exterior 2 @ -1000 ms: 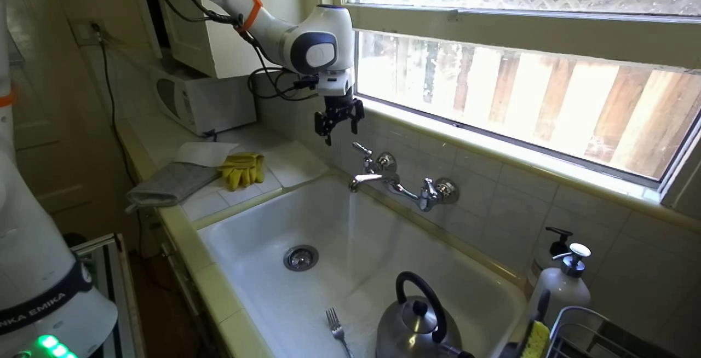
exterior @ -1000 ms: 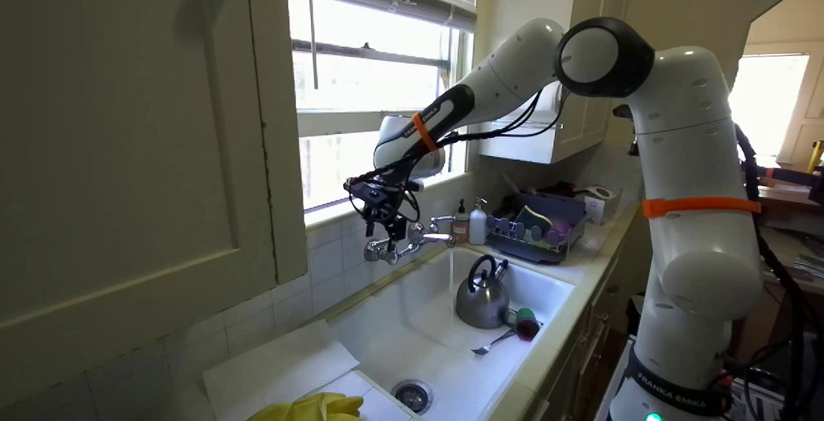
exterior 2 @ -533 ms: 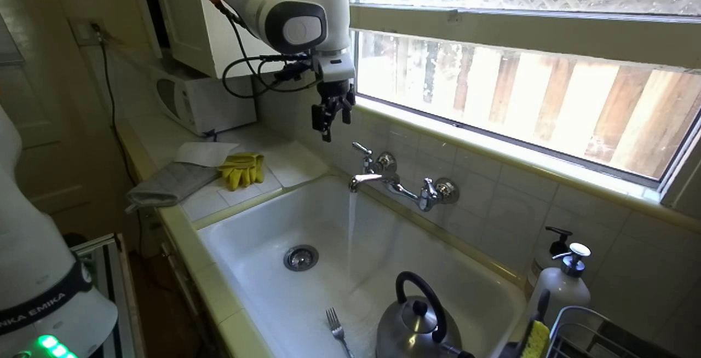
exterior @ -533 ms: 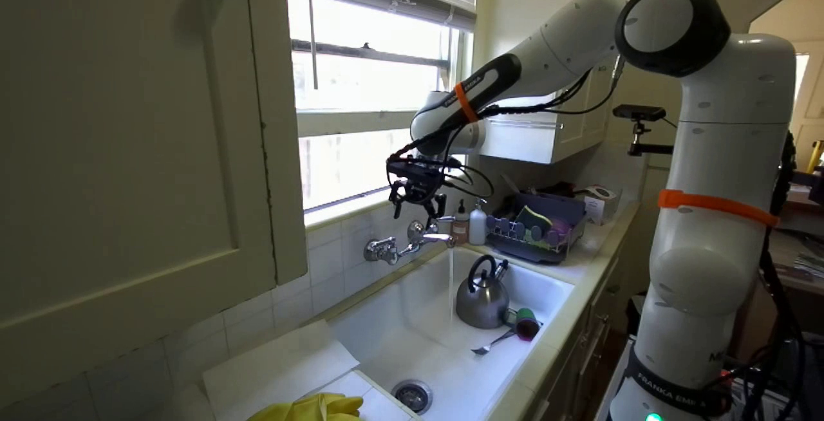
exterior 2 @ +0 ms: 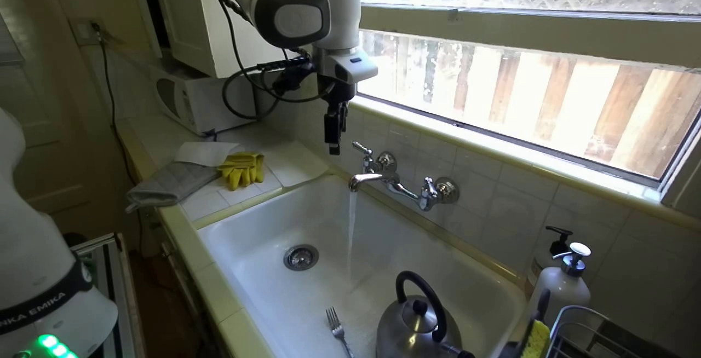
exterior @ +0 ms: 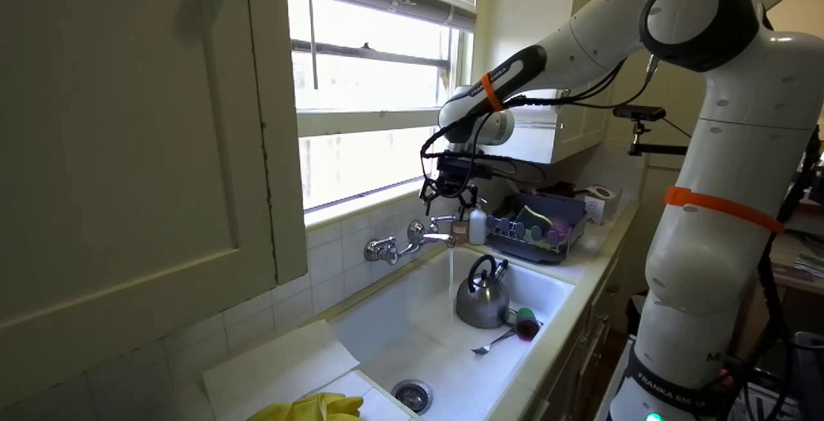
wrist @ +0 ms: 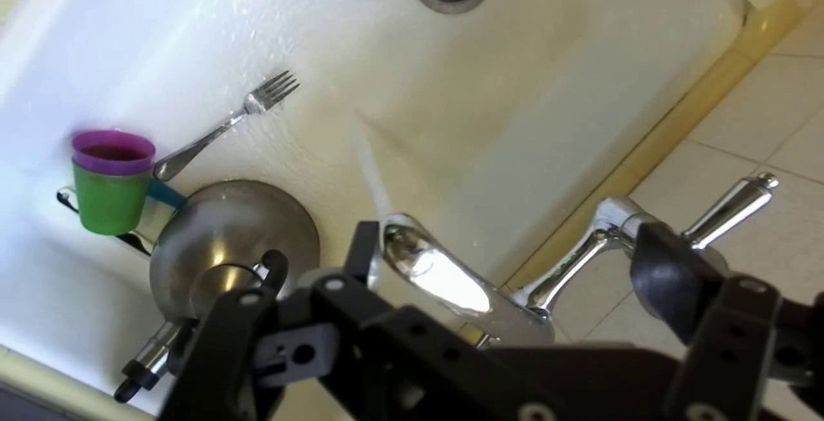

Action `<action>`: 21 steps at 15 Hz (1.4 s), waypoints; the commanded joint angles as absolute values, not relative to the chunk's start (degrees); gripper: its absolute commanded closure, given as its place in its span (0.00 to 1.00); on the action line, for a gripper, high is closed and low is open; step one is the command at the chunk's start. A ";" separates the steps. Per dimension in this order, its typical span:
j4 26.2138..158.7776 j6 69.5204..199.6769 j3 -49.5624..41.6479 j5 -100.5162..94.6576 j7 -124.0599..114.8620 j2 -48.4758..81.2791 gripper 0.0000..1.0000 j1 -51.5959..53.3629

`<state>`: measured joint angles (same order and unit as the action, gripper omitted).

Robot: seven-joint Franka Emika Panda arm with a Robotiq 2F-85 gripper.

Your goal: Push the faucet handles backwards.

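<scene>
The chrome faucet sits on the tiled wall above the sink, with water running from its spout (wrist: 444,273). One lever handle (exterior 2: 361,149) is on the drain side and points along the wall; it also shows in the wrist view (wrist: 734,208). The other handle (exterior: 443,219) sticks out from the wall in an exterior view, and is small and foreshortened in an exterior view (exterior 2: 429,187). My gripper (exterior: 449,205) is open and empty, above the spout and apart from it. Its fingers are edge-on in an exterior view (exterior 2: 335,133); in the wrist view (wrist: 521,263) they straddle the spout.
The steel kettle (exterior: 483,305), the fork (exterior 2: 337,328) and the stacked cups (wrist: 114,183) are in the sink. Soap bottles (exterior 2: 564,281) and the dish rack (exterior: 547,250) stand at the sink's end. Yellow gloves (exterior 2: 241,170) lie on the counter. The windowsill (exterior 2: 493,144) is behind.
The gripper has moved up and away from the drain-side handle, along the faucet towards the kettle end, and has turned. It stays open. The handles look unmoved and water keeps running.
</scene>
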<state>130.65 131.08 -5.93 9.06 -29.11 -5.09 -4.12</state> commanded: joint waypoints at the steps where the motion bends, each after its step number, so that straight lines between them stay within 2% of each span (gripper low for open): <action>1: 130.60 129.91 -6.54 9.21 -26.07 -5.47 0.00 -4.92; 8: 130.68 129.08 -7.55 9.30 -23.20 -6.07 0.00 -4.40; 10: 129.48 127.87 -7.21 3.99 -20.00 -6.20 0.00 -4.95; 15: 127.08 129.75 -8.93 -1.43 -3.78 -4.03 0.00 -6.78; 21: 125.71 135.98 -11.28 2.91 22.26 0.28 0.00 -8.61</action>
